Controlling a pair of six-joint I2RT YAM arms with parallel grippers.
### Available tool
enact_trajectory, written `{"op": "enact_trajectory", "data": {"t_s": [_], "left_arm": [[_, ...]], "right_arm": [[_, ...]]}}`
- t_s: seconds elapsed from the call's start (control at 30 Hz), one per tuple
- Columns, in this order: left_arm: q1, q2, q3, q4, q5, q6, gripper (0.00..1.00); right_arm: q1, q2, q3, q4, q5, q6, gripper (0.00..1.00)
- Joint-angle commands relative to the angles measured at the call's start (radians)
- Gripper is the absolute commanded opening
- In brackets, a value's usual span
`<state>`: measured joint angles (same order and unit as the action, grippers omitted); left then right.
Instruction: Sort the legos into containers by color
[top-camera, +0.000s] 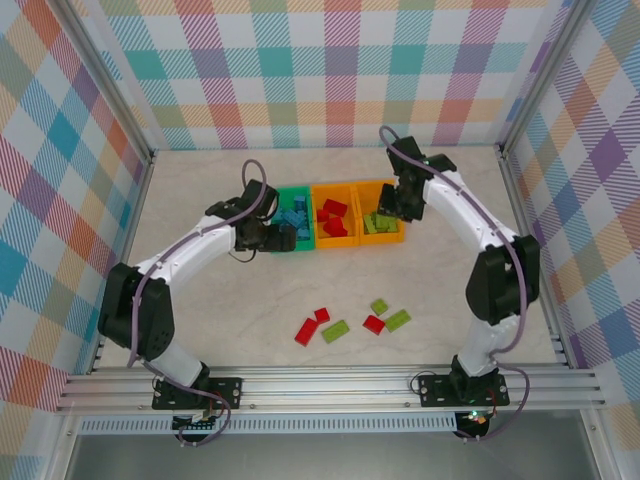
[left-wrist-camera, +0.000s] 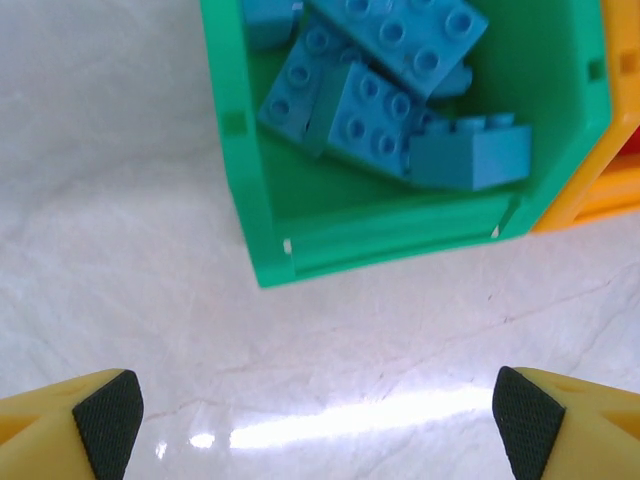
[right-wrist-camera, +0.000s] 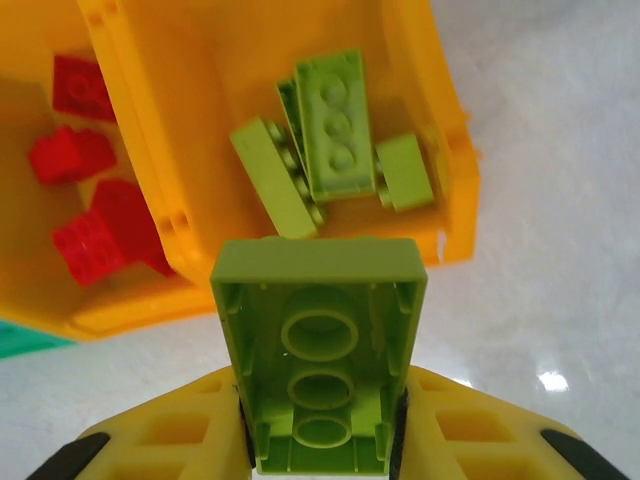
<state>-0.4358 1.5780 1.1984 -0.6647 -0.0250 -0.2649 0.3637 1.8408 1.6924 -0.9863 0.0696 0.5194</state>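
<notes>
Three containers stand in a row at the table's middle: a green bin (top-camera: 292, 192) holding blue legos (left-wrist-camera: 385, 100), a middle orange bin (top-camera: 316, 222) holding red legos (right-wrist-camera: 85, 205), and a right orange bin (right-wrist-camera: 445, 170) holding lime legos (right-wrist-camera: 335, 125). My left gripper (left-wrist-camera: 315, 425) hovers open over bare table just in front of the green bin (left-wrist-camera: 255, 215), with nothing between its fingers. My right gripper (right-wrist-camera: 320, 440) is shut on a lime green brick (right-wrist-camera: 320, 340), underside toward the camera, just short of the right orange bin's near wall. Several loose red and lime legos (top-camera: 335, 330) lie on the near table.
The loose bricks spread from a red one (top-camera: 305, 332) to a lime one (top-camera: 398, 320), between the two arm bases. Checkered walls and metal posts enclose the table on three sides. Bare marble surface lies left of the green bin and right of the orange bins.
</notes>
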Motion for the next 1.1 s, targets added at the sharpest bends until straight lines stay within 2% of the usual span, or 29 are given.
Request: {"op": "enact_trajectory", "data": {"t_s": [0.0,0.17,0.33,0.4,0.7,1.07], "left_arm": [[0.006,-0.080,-0.053,0.039,0.031,0.004,0.93],[-0.034,-0.128,-0.134,0.053,0.057,-0.002,0.94],[-0.097,-0.153,-0.185,0.061,0.060,-0.008,0.95],[-0.120,-0.157,-0.193,0.061,0.069,-0.006,0.95],[-0.266,-0.118,-0.181,0.009,0.151,0.047,0.92],[-0.361,0.122,-0.022,-0.108,0.186,-0.122,0.88]], "right_arm": [[-0.014,0.136,0.091,-0.076,-0.008,-0.058,0.33],[-0.019,0.260,0.230,-0.087,-0.023,-0.073,0.40],[-0.021,0.315,0.313,-0.098,-0.059,-0.085,0.66],[-0.021,0.294,0.296,-0.086,-0.070,-0.086,0.71],[-0.016,0.088,0.047,-0.003,-0.078,-0.112,0.79],[-0.017,-0.032,-0.135,0.020,-0.040,-0.068,0.81]]}}
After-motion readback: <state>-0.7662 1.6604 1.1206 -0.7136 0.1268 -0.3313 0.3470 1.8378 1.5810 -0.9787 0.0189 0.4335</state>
